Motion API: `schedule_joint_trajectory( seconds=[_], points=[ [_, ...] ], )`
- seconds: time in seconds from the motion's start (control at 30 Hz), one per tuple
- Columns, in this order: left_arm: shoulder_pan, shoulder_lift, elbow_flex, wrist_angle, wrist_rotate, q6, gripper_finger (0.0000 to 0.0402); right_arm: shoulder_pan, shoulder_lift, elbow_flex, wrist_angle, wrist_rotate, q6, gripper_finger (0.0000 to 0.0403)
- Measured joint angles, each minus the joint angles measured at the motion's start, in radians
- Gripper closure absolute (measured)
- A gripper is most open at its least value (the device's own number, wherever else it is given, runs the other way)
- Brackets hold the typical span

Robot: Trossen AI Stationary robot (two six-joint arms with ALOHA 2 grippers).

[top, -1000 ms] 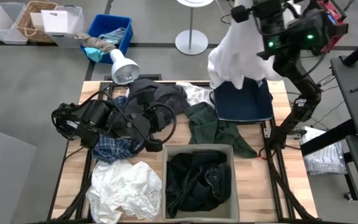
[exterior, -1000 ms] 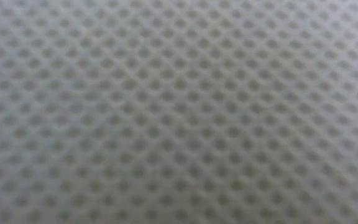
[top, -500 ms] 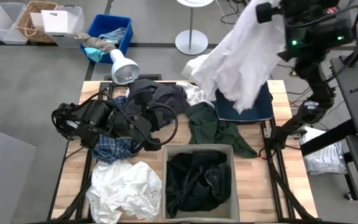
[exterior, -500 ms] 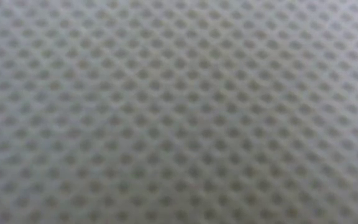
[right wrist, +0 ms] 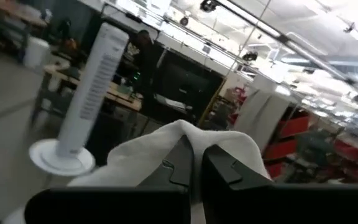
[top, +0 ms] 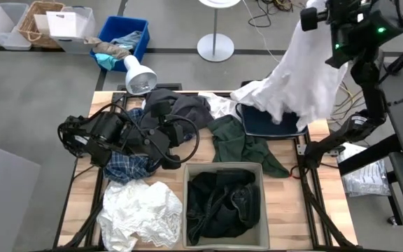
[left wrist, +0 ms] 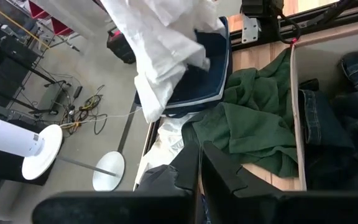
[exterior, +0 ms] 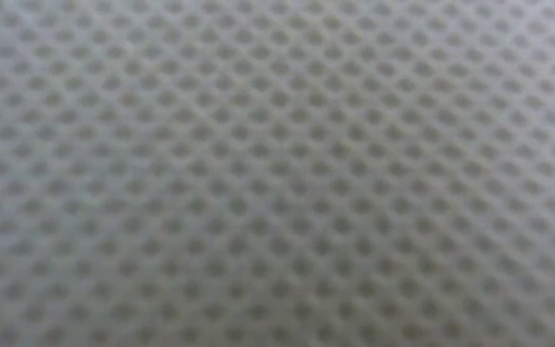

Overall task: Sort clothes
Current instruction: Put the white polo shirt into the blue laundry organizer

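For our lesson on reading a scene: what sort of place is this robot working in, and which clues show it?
Probably a robotics lab or workshop, not a home. Clues: bare grey concrete floor around the wooden table, loose cables on the floor, and storage bins beside it. The right wrist view shows industrial ceiling lights.

The right arm is reaching high beyond the far right corner of the tabletop, its right pincer (right wrist: 196, 163) pinching closed on a white garment (top: 306, 77) that is hanging from it. The left arm is held folded well above the left side of the tabletop, its left pincer (left wrist: 199, 163) closed with nothing between its fingers.
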Motion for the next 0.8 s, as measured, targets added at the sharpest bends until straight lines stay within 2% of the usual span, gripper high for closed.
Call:
schedule_joint_trajectory(
  seconds=[0.13, 0.3, 0.43, 0.57, 0.67, 0.73, 0.8],
  points=[
    [0.0, 0.0, 0.0, 0.0, 0.0, 0.0, 0.0402, 0.006, 0.023, 0.0, -0.088, -0.083, 0.171, 0.0394],
    [0.0, 0.0, 0.0, 0.0, 0.0, -0.008, 0.0402, 0.007, 0.053, -0.002, -0.303, -0.22, 0.48, 0.0394],
    [0.0, -0.001, 0.0, 0.0, 0.0, -0.02, 0.0402, -0.004, 0.058, -0.002, -0.387, -0.286, 0.571, 0.0394],
    [0.0, -0.001, 0.0, -0.001, 0.0, -0.026, 0.0402, -0.014, 0.052, -0.002, -0.458, -0.269, 0.556, 0.0394],
    [0.0, -0.001, 0.0, -0.004, 0.0, -0.026, 0.0402, -0.032, 0.042, -0.002, -0.592, -0.167, 0.54, 0.0394],
    [0.0, -0.002, 0.0, -0.003, 0.0, -0.026, 0.0402, -0.054, 0.039, -0.001, -0.706, -0.116, 0.585, 0.0394],
    [0.0, -0.002, 0.0, -0.003, 0.0, -0.026, 0.0402, -0.081, 0.039, -0.003, -0.809, -0.129, 0.679, 0.0394]
  ],
)
